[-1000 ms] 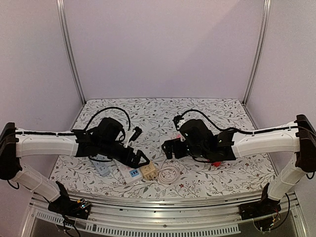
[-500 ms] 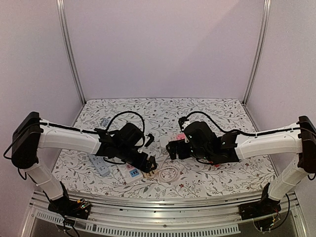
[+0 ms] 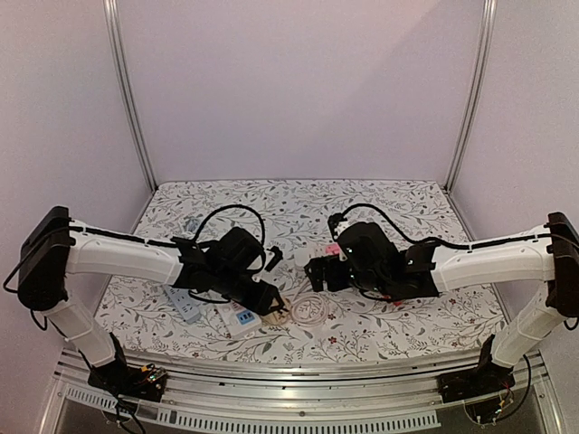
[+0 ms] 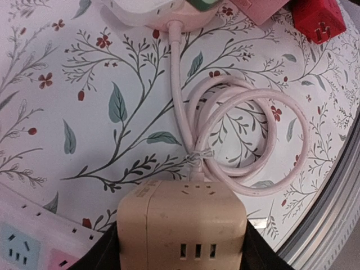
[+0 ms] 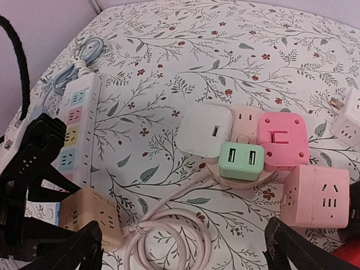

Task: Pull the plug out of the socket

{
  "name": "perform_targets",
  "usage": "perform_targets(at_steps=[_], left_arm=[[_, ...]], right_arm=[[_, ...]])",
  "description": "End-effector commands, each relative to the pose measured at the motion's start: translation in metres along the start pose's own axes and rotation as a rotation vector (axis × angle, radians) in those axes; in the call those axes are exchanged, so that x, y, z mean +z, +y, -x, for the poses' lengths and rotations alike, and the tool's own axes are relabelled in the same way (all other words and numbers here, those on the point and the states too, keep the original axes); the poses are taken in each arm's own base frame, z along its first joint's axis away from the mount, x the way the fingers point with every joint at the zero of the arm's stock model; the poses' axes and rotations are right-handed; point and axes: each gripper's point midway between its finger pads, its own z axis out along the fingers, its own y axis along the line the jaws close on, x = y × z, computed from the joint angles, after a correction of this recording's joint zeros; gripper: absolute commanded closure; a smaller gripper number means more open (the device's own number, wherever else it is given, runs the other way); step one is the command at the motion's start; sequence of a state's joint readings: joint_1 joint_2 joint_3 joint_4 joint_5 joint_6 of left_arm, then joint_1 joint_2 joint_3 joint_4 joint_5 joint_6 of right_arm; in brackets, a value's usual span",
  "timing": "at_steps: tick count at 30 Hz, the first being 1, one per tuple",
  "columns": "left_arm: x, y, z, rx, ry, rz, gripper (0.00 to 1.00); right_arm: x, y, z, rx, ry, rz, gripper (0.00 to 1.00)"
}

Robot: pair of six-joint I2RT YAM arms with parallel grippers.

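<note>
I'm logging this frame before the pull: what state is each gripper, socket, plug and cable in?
Left gripper: shut on the beige cube socket.
Right gripper: open, empty.
Round socket: white plug, green adapter and pink plug all seated.
Pink cable: coiled, tied.
Power strip: visible outlets empty.
Pink cube socket: loose, visible faces empty.

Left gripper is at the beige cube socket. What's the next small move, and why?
Probably lift the beige cube socket with the left gripper: its fingers grip both sides, and the pink cord seems to enter its far face. The right gripper hangs open nearby.
</note>
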State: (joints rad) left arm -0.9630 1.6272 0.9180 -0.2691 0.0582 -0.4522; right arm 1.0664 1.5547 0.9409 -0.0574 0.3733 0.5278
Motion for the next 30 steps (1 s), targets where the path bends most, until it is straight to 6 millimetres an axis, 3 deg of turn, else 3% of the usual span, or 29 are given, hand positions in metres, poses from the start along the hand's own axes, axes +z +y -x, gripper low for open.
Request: perform_targets(at_steps=[1, 7, 10, 16, 23, 26, 30], left_arm=[[-0.017, -0.001, 0.002, 0.001, -0.054, 0.018, 0.55], [-0.065, -0.001, 0.031, 0.04, -0.21, 0.043, 0.57], [-0.087, -0.005, 0.045, 0.05, -0.25, 0.019, 0.6], [-0.102, -0.003, 0.05, -0.018, -0.157, 0.039, 0.66], [-0.122, -0.026, 0.067, 0.0, -0.14, -0.218, 0.7], [-0.136, -0.029, 0.078, 0.03, -0.133, -0.364, 0.7], [-0.142, -0.028, 0.078, 0.04, -0.071, -0.529, 0.7]], right_arm=[[-0.011, 0.004, 0.013, 0.022, -0.04, 0.023, 0.01], [-0.023, 0.002, 0.025, 0.026, -0.03, -0.005, 0.01], [-0.034, 0.018, 0.031, -0.009, -0.051, 0.05, 0.01], [-0.048, 0.039, 0.04, -0.073, -0.09, 0.168, 0.01], [-0.06, 0.073, 0.036, -0.118, -0.048, 0.364, 0.01], [-0.061, 0.071, 0.031, -0.165, -0.041, 0.342, 0.03], [-0.076, 0.08, 0.029, -0.327, -0.077, 0.295, 0.03]])
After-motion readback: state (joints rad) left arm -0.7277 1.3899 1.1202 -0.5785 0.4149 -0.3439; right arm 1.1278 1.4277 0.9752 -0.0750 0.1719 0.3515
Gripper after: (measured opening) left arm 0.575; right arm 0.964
